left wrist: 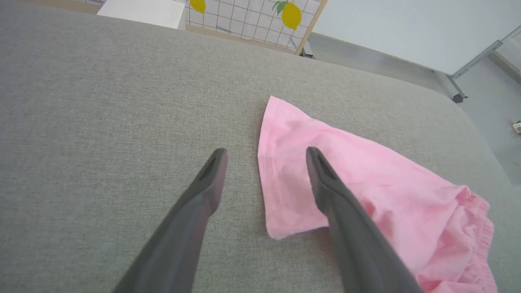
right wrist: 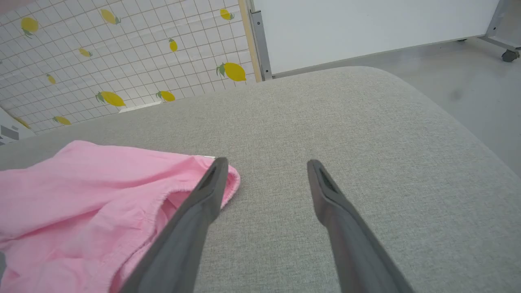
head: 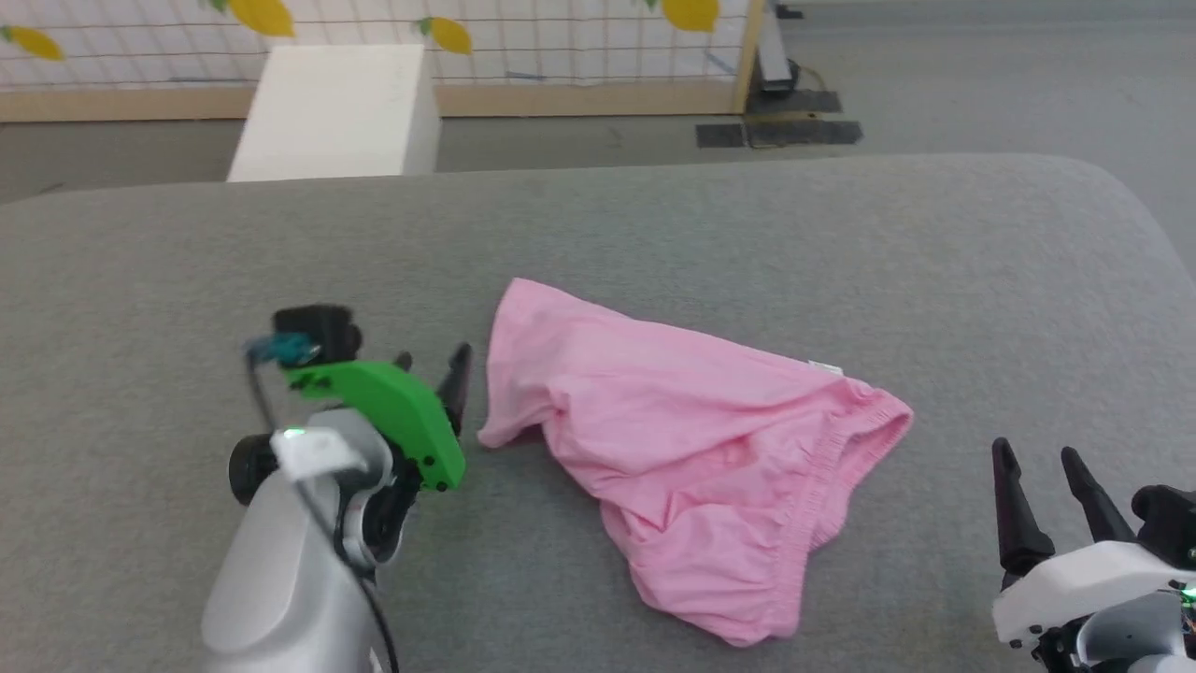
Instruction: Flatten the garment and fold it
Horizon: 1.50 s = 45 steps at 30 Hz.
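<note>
Left gripper (head: pixel 432 365), jaws apart, beside the garment (head: pixel 691 439) stretching far-left to near-right.

Left tool (left wrist: pixel 264 152), right tool (right wrist: pixel 264 162): spread, empty

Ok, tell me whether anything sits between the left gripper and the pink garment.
Nothing visible does. The open left gripper is right at the left edge of the wrinkled light pink cloth garment, which lies on the grey fabric surface.

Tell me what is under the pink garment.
The garment lies crumpled on the grey fabric surface, which shows all round it. The cloth and its folds cover the patch directly beneath, so anything lying there cannot be seen.
</note>
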### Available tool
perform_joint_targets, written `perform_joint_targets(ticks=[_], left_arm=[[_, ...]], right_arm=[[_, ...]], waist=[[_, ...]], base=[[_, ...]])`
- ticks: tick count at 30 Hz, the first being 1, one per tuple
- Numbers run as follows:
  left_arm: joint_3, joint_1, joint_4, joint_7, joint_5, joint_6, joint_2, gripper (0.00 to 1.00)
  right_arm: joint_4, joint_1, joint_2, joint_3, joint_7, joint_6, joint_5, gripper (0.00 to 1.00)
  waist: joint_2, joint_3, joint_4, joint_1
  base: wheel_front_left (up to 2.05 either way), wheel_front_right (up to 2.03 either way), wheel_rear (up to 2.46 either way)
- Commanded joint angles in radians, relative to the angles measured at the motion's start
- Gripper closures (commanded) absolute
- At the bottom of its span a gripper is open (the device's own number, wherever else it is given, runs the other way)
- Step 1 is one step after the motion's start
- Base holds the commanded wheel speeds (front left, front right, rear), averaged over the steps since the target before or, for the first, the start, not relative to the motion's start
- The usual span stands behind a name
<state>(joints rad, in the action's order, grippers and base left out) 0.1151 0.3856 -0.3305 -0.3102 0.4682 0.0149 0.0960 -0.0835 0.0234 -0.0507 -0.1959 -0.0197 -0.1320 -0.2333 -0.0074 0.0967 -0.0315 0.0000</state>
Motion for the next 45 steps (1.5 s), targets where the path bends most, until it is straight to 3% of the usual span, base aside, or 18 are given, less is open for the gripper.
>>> perform_joint_targets(ticks=[1,6,11,12,13,14,17,20,25,29,33,38,41,42,43,45], left_arm=[[0.02,0.032,-0.029,-0.079,-0.013,-0.014,0.022,0.0],[0.097,0.08,-0.093,-0.31,-0.04,-0.009,0.057,0.0],[0.142,0.044,-0.129,-0.412,-0.031,0.014,0.061,0.0],[0.152,0.034,-0.132,-0.418,-0.036,0.018,0.064,0.05],[0.163,0.026,-0.134,-0.422,-0.043,0.022,0.067,0.6],[0.173,0.018,-0.135,-0.423,-0.046,0.029,0.068,1.0],[0.198,-0.001,-0.14,-0.422,-0.044,0.051,0.066,1.0],[0.177,0.005,-0.117,-0.339,-0.027,0.063,0.066,1.0],[0.013,0.049,-0.031,-0.171,0.059,0.029,0.089,1.0],[-0.085,-0.007,0.082,-0.095,0.095,-0.004,0.123,1.0],[-0.126,-0.176,0.195,-0.096,0.111,-0.046,0.128,1.0],[-0.106,-0.41,0.228,-0.165,0.149,-0.089,0.071,1.0],[-0.1,-0.461,0.213,-0.178,0.174,-0.101,0.04,0.98],[-0.107,-0.462,0.217,-0.161,0.185,-0.1,0.029,0.27],[-0.112,-0.457,0.224,-0.143,0.189,-0.097,0.023,0.0],[-0.122,-0.438,0.245,-0.101,0.196,-0.087,0.015,0.0]], right_arm=[[-0.006,-0.014,0.0,0.003,0.008,0.001,-0.005,0.0],[-0.024,-0.025,0.0,0.009,0.027,0.001,-0.016,0.0],[-0.035,-0.03,0.0,0.009,0.044,0.001,-0.022,0.0],[-0.038,-0.031,0.0,0.007,0.047,0.001,-0.022,0.0],[-0.04,-0.032,0.0,0.004,0.049,0.001,-0.021,0.0],[-0.042,-0.035,0.0,0.002,0.051,0.001,-0.021,0.0],[-0.048,-0.04,0.0,0.002,0.056,0.001,-0.018,0.0],[-0.054,-0.046,0.0,0.005,0.059,0.001,-0.019,0.0],[-0.073,-0.052,0.0,0.016,0.062,0.001,-0.025,0.0],[-0.087,-0.055,0.0,0.017,0.062,0.001,-0.024,0.0],[-0.093,-0.056,0.0,0.015,0.058,0.001,-0.019,0.0],[-0.095,-0.057,0.0,0.013,0.05,0.001,-0.016,0.0],[-0.094,-0.054,0.0,0.015,0.042,0.001,-0.012,0.0],[-0.094,-0.053,0.0,0.015,0.038,0.001,-0.01,0.0],[-0.093,-0.052,0.0,0.015,0.035,0.001,-0.009,0.0],[-0.087,-0.053,0.0,0.017,0.022,0.001,-0.005,0.0]], waist=[[0.0074,0.04,-0.05,0.0],[0.0074,0.071,-0.078,0.0],[0.0074,0.088,-0.085,0.0],[0.0074,0.09,-0.083,0.0],[0.0074,0.092,-0.081,0.0],[0.0074,0.093,-0.077,0.0],[0.0074,0.093,-0.062,0.0],[0.0074,0.089,-0.042,0.0],[0.0074,0.064,0.004,0.0],[0.0074,0.045,0.037,0.0],[0.0074,0.033,0.071,0.0],[0.0074,0.027,0.107,0.0],[0.0074,0.024,0.126,0.0],[0.0074,0.022,0.133,0.0],[0.0074,0.021,0.139,0.0],[0.0074,0.019,0.152,0.0]], base=[[0.0,0.0,0.0],[0.0,0.0,0.0],[0.0,0.0,0.0],[0.0,0.0,0.0],[0.0,0.0,0.0],[0.0,0.0,0.0],[0.0,0.0,0.0],[0.0,0.0,0.0],[0.0,0.0,0.0],[0.0,0.0,0.0],[0.0,0.0,0.0],[0.0,0.0,0.0],[0.0,0.0,0.0],[0.0,0.0,0.0],[0.0,0.0,0.0],[0.0,0.0,0.0]])
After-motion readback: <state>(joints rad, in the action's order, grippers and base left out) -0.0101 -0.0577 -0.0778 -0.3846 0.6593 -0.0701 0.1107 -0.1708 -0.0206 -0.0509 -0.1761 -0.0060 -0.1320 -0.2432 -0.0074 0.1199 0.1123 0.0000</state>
